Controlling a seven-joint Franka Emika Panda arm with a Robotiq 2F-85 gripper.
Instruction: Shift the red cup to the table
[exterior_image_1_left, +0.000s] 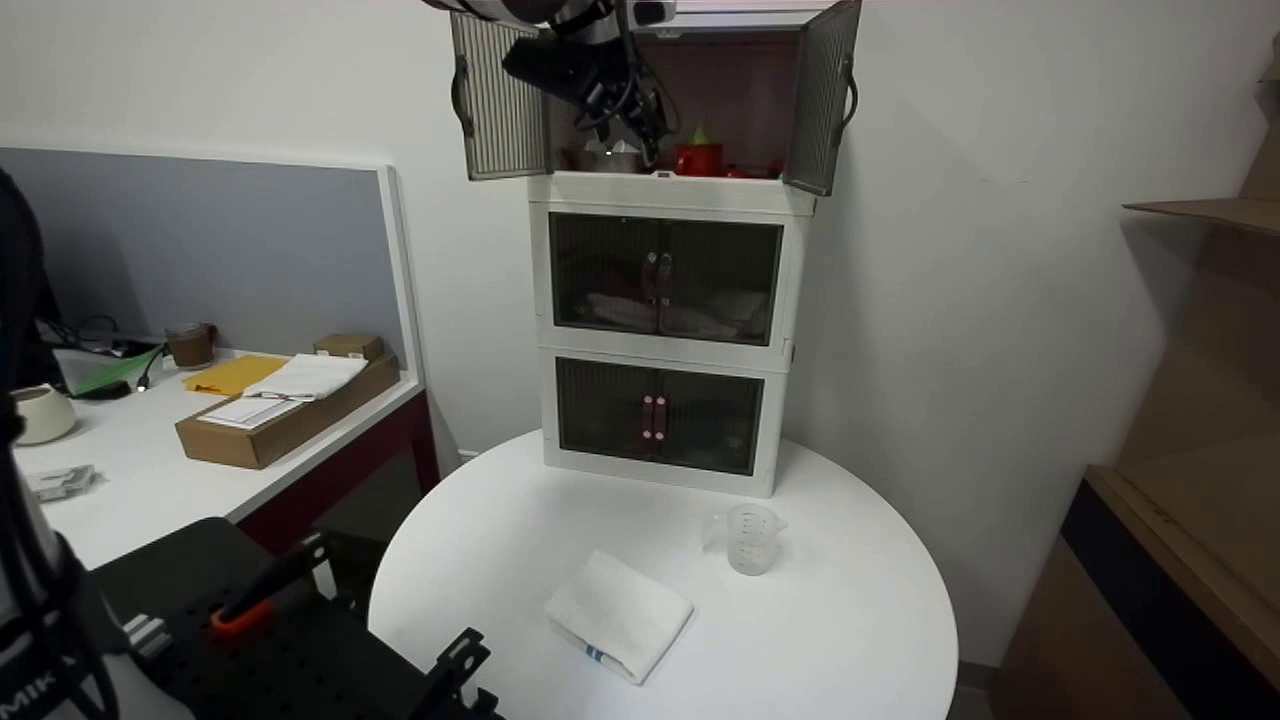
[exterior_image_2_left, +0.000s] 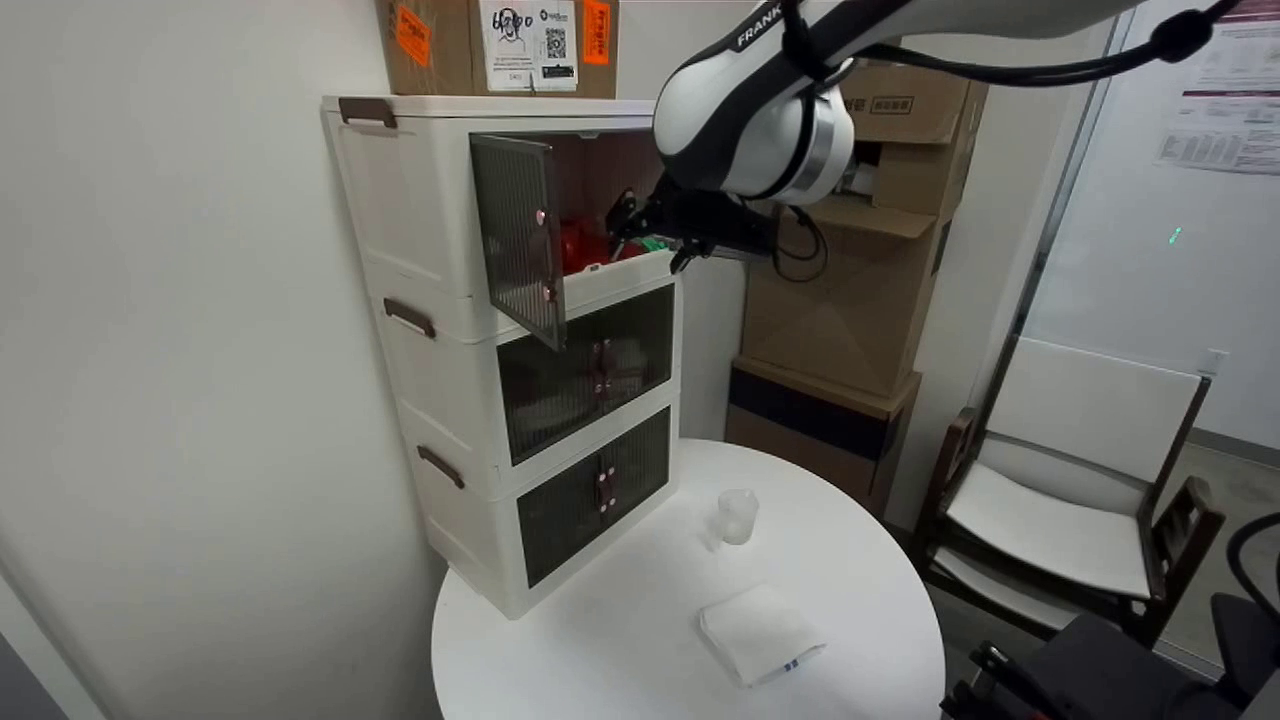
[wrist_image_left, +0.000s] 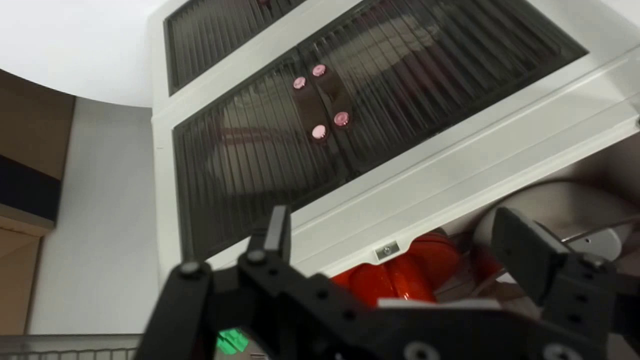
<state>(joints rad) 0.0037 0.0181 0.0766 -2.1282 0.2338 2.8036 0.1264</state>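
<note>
You're up at the top compartment of the white cabinet, gripper released, its blunt dark fingers spread well apart in the wrist view. There's your red cup, short and squat, pale green poking above its rim, sitting in that compartment just behind the raised front ledge. In an exterior view your fingertips hang between it and a grey rounded pot, near the cup; contact can't be made out. The wrist view gives you smooth, glossy red curves past the ledge, though which belong to the cup, I can't tell.

Either side of you, the ribbed, smoky see-through doors stand swung wide. Below, the lower doors are closed, same ridged panels, with dark curved handles capped by round pink studs.

Underneath, your round table, smooth and white, carries the boxy cabinet. On it lies a folded white cloth, flat and squarish, blue stripes at one edge; near that stands a clear measuring cup with printed lines. Over on the white desk, a long brown cardboard box.
</note>
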